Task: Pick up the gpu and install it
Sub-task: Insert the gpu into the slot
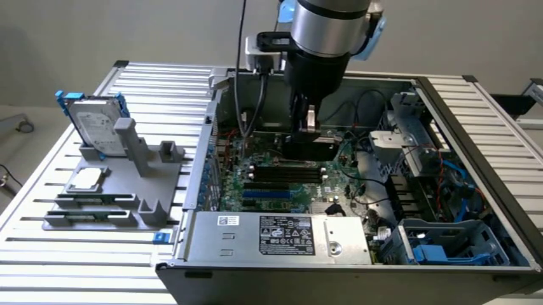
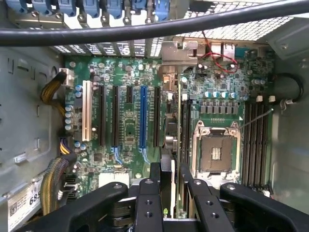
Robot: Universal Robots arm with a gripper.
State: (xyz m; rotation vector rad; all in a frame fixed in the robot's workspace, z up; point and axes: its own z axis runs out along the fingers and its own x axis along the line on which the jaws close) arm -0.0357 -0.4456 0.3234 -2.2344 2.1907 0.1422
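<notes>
Where the wrist view looks edge-on, the end effector clamps the gpu over the motherboard.

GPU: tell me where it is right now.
Mid exterior view, the gpu sits gripped in the claw inside the open case, over the motherboard; the wrist view shows it edge-on between the blue slot and the CPU socket.

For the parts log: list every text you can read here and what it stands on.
"68", rest cut off: white sticker inside the case.
Too small to read: black label and small white sticker on the power supply; hard drive label.
None readable on the gpu in the hand.
</notes>
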